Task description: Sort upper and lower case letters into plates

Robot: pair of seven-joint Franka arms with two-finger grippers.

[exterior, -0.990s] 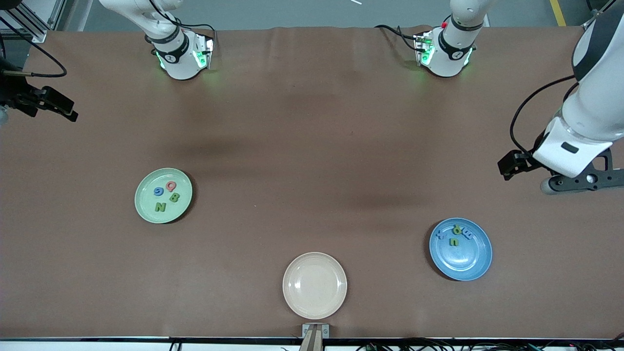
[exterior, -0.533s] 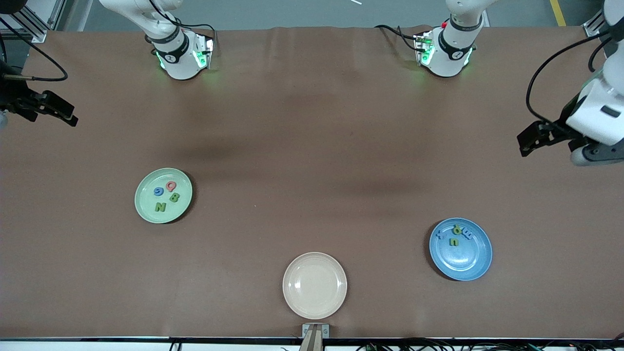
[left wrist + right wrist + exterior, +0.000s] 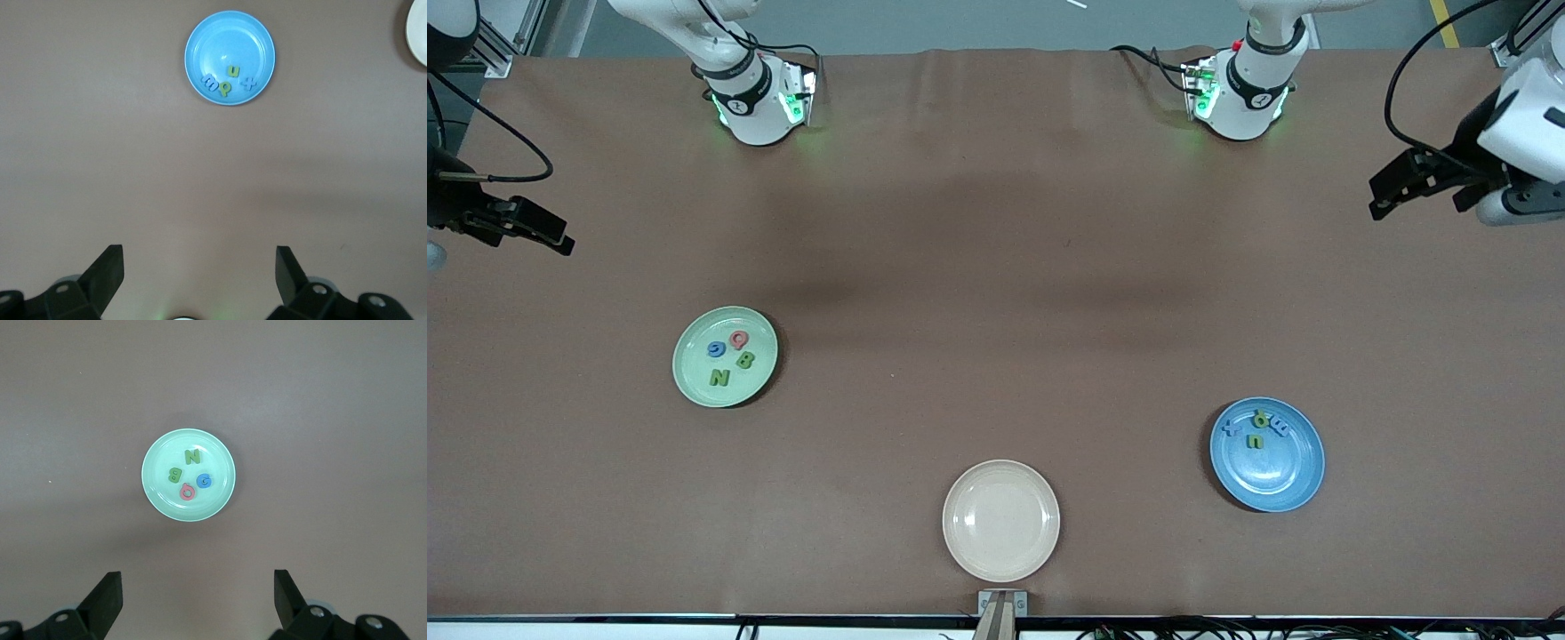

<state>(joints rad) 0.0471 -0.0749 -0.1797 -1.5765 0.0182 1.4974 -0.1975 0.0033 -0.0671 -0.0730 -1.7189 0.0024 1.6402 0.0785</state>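
– Where do your letters sit?

– Your mint green plate (image 3: 725, 356), toward the right arm's end of the worktop (image 3: 996, 267), holds the green N (image 3: 719, 377), green B (image 3: 745, 360), blue G (image 3: 716, 348) and pink-red Q (image 3: 739, 339). Your blue plate (image 3: 1267, 454), toward the left arm's end, holds the blue x (image 3: 1231, 427), the green looped letter (image 3: 1260, 417), blue m (image 3: 1279, 429) and green n (image 3: 1256, 441), clustered along its rim that lies farther from the front camera.

– And your hands?

– Your left hand (image 3: 199, 275) hangs wide and empty over bare worktop at its arm's end. Your right hand (image 3: 197, 595) hangs wide and empty too, over bare worktop at its own end.

– Anything else?

– A beige plate (image 3: 1001, 520) lies bare near the front edge.
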